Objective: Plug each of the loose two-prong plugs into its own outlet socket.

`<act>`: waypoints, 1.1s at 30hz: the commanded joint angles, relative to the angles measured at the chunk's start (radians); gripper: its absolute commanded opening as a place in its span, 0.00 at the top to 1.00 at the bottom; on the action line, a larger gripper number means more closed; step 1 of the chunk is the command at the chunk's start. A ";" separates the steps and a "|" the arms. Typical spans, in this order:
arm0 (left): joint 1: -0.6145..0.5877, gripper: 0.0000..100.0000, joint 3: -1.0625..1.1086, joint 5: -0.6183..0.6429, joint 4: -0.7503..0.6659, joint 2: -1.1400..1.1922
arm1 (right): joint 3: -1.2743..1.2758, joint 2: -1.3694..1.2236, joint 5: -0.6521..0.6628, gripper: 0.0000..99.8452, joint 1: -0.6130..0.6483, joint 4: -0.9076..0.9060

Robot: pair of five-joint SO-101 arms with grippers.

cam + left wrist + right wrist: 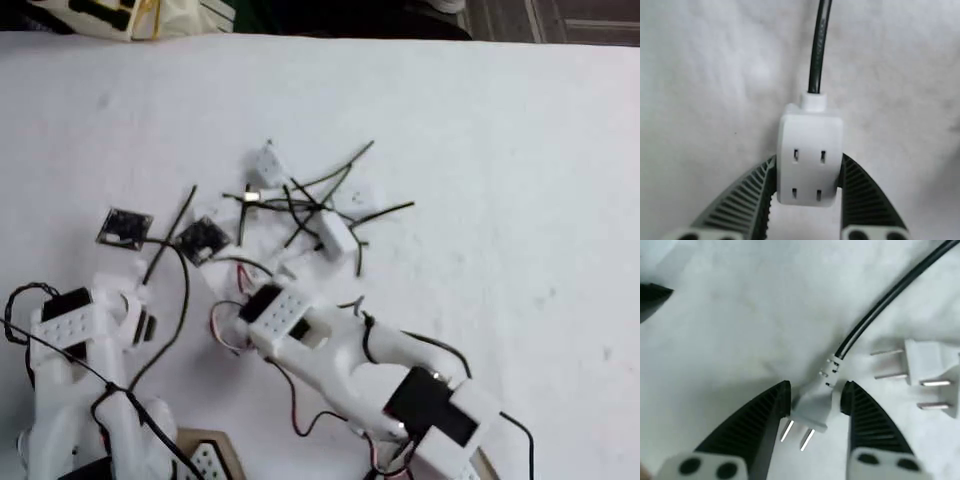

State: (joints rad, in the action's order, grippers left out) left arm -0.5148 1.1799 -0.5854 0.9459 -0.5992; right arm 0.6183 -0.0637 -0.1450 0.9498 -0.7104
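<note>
A white outlet socket (810,165) with two pairs of slots and a black cord (819,45) sits clamped between the ribbed fingers of my left gripper (808,167), low over the table at the near left (138,300). My right gripper (816,389) stands open around a white two-prong plug (812,407) on a black twin cord (880,305). One finger (775,407) touches the plug, and the other stands slightly off it. This gripper is near the table's middle (258,288). A second white pronged plug (922,377) lies just beside it.
A tangle of black cords (310,200) with white plug pieces (335,232) (268,165) lies beyond my right gripper. Two dark square pieces (125,228) (203,238) are the wrist cameras, one on each of my arms. A bag (120,15) rests past the table's far edge.
</note>
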 commanded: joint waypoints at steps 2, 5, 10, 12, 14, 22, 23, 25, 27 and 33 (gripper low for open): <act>-0.007 0.98 -0.005 0.006 -0.011 -0.027 | -0.063 0.001 0.002 0.99 -0.001 -0.136; -0.007 0.98 -0.005 0.006 -0.011 -0.027 | -0.094 0.001 0.002 0.97 -0.028 -0.208; -0.007 0.98 -0.005 0.005 -0.011 -0.027 | -0.149 0.025 0.041 0.98 -0.113 -0.340; -0.007 0.98 -0.005 0.005 -0.011 -0.025 | -0.150 0.067 0.087 0.98 -0.142 -0.397; -0.007 0.98 -0.005 0.005 -0.011 -0.025 | -0.146 0.128 0.120 0.98 -0.165 -0.456; -0.007 0.98 -0.005 0.005 -0.011 -0.025 | -0.144 0.383 0.272 0.98 -0.390 -0.585; -0.007 0.98 -0.005 0.005 -0.011 -0.025 | -0.140 0.407 0.290 0.98 -0.427 -0.585; -0.007 0.98 -0.005 0.005 -0.011 -0.025 | -0.110 0.458 0.328 0.98 -0.479 -0.585; -0.007 0.98 -0.005 0.005 -0.011 -0.025 | -0.063 0.506 0.356 0.98 -0.506 -0.579; -0.007 0.98 -0.005 0.005 -0.011 -0.025 | 0.084 0.633 0.364 0.98 -0.444 -0.578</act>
State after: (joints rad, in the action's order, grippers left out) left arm -0.5148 1.1799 -0.5854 0.9459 -0.5992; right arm 0.6767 0.4964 0.2094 0.4634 -1.2858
